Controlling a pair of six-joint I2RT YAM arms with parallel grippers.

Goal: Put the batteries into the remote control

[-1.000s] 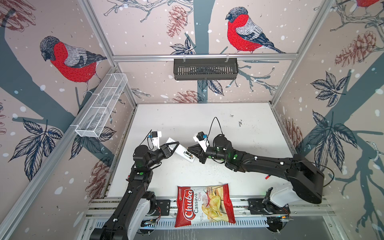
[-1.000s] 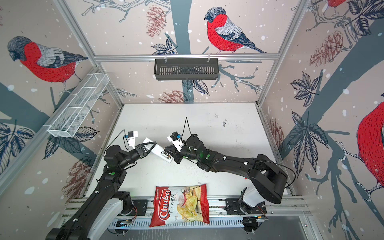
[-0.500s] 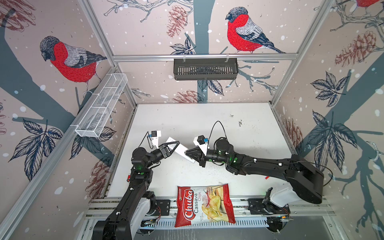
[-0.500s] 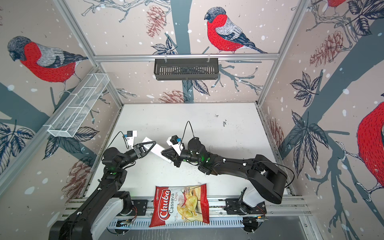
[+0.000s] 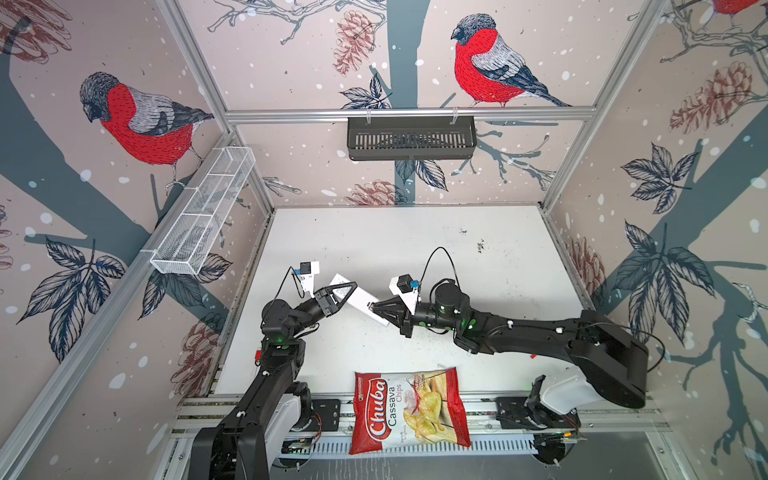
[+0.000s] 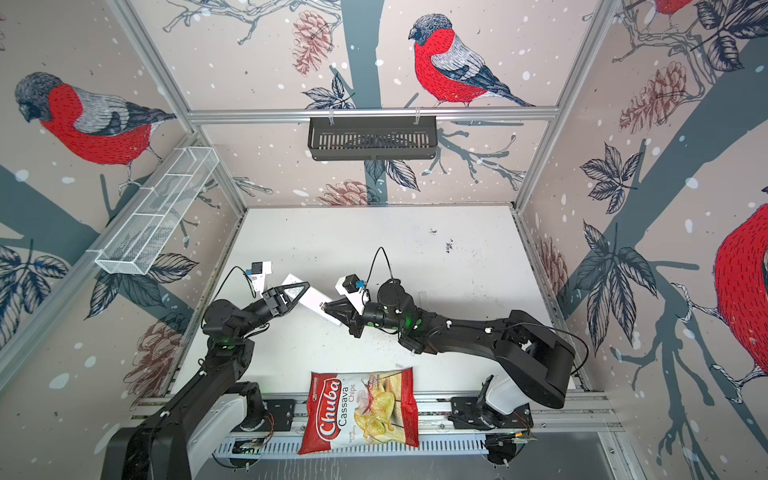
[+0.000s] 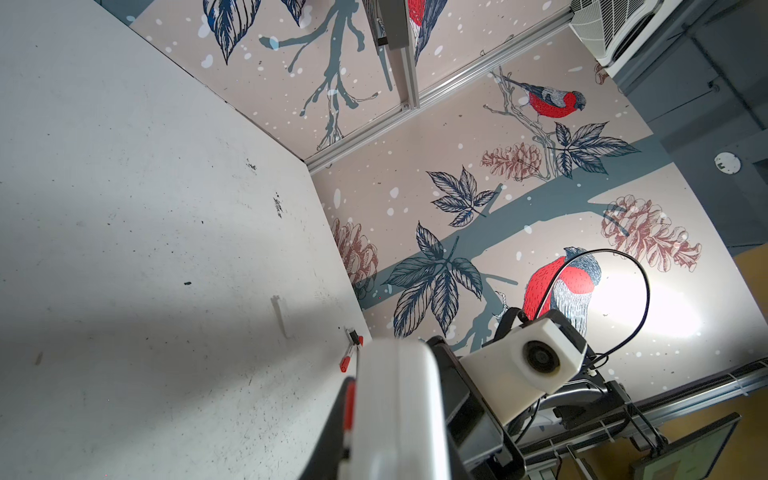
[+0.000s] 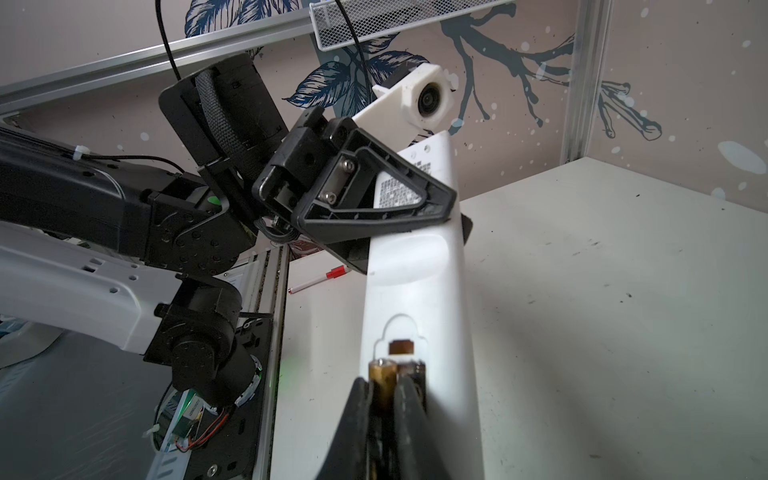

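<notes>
White table point(image 5: 415, 249), bird-papered walls. Remote control point(image 5: 365, 302): held off the table, plain back up, left tool point(image 5: 347, 291) clamped across its width, away from the bay. Battery point(image 8: 382, 374): pinched in right tool point(image 5: 374, 307), at the open bay at the remote's end. Handling, judged: remote light, stiff, smooth plastic, best gripped across its width; battery small, hard, prone to slip and roll. Unclear: second battery, bay contacts, polarity marks.
</notes>
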